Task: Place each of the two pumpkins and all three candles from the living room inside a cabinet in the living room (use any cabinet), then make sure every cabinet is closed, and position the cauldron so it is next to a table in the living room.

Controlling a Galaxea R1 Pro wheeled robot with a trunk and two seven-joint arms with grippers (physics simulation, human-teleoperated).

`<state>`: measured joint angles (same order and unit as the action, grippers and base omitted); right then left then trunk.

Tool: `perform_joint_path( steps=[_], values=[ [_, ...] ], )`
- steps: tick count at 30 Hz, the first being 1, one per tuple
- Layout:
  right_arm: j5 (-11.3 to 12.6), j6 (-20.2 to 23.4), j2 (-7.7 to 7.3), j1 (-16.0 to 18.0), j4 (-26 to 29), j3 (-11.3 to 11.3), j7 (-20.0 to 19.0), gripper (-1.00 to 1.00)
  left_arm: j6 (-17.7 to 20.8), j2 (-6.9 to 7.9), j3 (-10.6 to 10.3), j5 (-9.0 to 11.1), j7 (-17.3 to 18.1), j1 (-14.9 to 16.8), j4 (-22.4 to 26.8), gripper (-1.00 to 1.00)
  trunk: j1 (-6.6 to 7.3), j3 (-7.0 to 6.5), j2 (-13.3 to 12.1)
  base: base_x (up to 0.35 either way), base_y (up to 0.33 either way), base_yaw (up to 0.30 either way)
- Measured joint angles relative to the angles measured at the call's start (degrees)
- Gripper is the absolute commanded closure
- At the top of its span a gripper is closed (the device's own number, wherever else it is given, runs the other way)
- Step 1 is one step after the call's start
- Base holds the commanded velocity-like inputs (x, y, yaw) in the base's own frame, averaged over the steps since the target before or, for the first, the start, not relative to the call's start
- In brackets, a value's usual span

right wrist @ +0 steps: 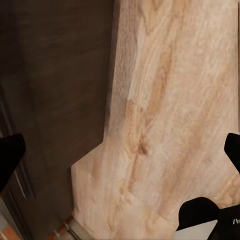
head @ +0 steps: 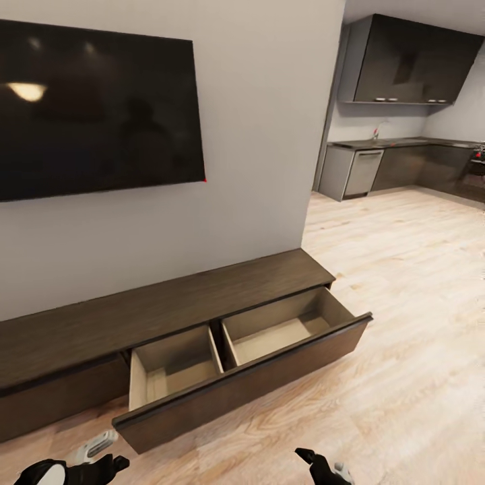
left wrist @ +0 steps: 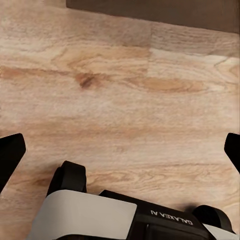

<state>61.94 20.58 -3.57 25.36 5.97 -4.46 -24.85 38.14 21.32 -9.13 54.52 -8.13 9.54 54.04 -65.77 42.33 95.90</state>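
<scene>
The long low dark-brown cabinet (head: 168, 311) stands against the wall under a TV. Its wide right-hand drawer (head: 249, 380) is pulled out, and its two beige compartments hold nothing. My left gripper (head: 101, 466) hangs low over the floor just in front of the drawer's left end. In the left wrist view its fingertips (left wrist: 11, 155) stand far apart over bare floorboards, so it is open. My right gripper (head: 311, 461) is low in front of the drawer's right half. It is open too, with the cabinet's dark wood (right wrist: 60, 75) beside it. The pumpkins, candles, cauldron and table are out of view.
A big black TV (head: 94, 108) hangs on the grey wall above the cabinet. Light wood floor (head: 404, 337) runs right and back to a kitchen with grey cabinets (head: 411, 60) and a counter (head: 397, 143). The pulled-out drawer juts into the floor space ahead.
</scene>
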Motion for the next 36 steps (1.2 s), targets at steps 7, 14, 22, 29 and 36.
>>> perform_joint_path(
  steps=[7,14,22,29,36],
  values=[
    [-0.01,-0.3,-0.24,0.0,0.02,-0.01,-0.33,-1.0,-0.72,-0.67,0.31,-2.92,-0.01,0.02,0.0,-1.0,1.54,-0.8,-2.81,0.0,0.0,-0.17],
    [-0.01,-0.38,-0.34,0.0,0.0,-0.03,-0.27,-1.0,-0.76,-0.72,0.26,-3.17,0.0,0.02,0.0,-1.0,3.08,-1.6,-5.62,0.0,0.0,-0.17],
    [-0.07,-0.46,-0.4,0.0,-0.06,-0.01,0.0,-1.0,-0.76,-0.73,0.24,-3.18,-0.02,0.02,0.0,-1.0,4.83,-2.51,-8.82,0.0,0.0,-0.17],
    [0.0,-3.65,-0.68,0.0,-0.97,-0.01,0.25,-1.0,-0.77,-0.73,0.25,-3.25,-0.01,0.02,0.0,-1.0,5.72,-2.77,-10.44,0.0,0.0,-0.151],
    [0.28,-4.71,-0.7,0.01,-2.16,0.24,0.39,-1.0,-0.79,-0.72,0.24,-3.27,0.06,0.01,0.01,-1.0,5.72,-2.37,-10.44,0.0,0.0,-0.058]
  ],
)
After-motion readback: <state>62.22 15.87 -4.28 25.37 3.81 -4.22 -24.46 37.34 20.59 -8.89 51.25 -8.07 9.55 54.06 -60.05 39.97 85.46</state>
